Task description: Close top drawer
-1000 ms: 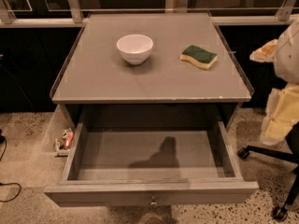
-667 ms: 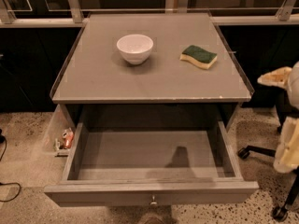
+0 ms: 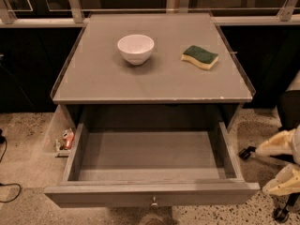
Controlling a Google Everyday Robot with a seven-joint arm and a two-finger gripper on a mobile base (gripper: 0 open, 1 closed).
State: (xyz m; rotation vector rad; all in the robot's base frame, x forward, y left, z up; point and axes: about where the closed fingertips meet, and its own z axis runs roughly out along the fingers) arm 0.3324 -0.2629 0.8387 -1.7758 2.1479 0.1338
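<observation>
The top drawer (image 3: 152, 194) of the grey cabinet is pulled fully out toward me. Its inside (image 3: 150, 153) is bare and empty. A small round metal knob (image 3: 153, 202) sits at the centre of its front panel. My gripper (image 3: 277, 165) is at the right edge of the view, beside and apart from the drawer's right front corner. Its two cream fingers (image 3: 274, 147) stand apart with nothing between them. The arm behind it is cut off by the frame edge.
A white bowl (image 3: 135, 48) and a green-and-yellow sponge (image 3: 199, 56) rest on the cabinet top (image 3: 93, 78). Small items (image 3: 65, 139) lie in a clear bin left of the drawer. A chair base with castors (image 3: 246, 153) stands to the right, near the gripper.
The gripper has moved down. Its shadow has left the inside of the drawer. The drawer has not moved.
</observation>
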